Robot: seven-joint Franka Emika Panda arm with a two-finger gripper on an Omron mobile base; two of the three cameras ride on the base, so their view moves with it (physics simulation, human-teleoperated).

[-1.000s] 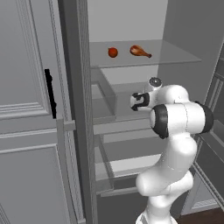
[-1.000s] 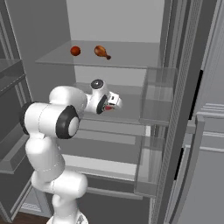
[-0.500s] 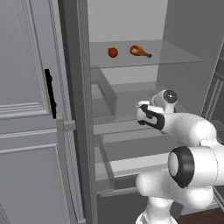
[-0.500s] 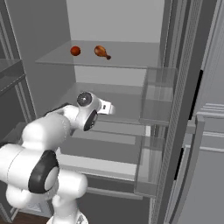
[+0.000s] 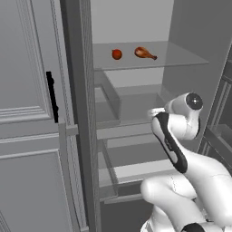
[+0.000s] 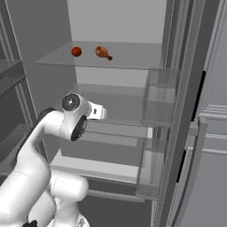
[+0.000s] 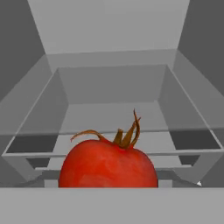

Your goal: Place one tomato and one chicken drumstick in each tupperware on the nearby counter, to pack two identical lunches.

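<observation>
- The gripper [image 6: 103,112] has a round red tomato with a brown stalk [image 7: 108,163] close before the hand camera; it looks clamped between partly spread jaws, though the tips themselves are hidden.
- Over the last second the white arm has swung and drawn back from the open grey fridge, so this tomato is probably leaving for a tupperware.
- Beyond it sits a clear fridge drawer [image 7: 111,109].
- Farther up, on the glass shelf [image 5: 181,56], a second small red tomato [image 5: 117,54] lies left of a brown chicken drumstick [image 5: 145,53], apart, both waiting.
</observation>
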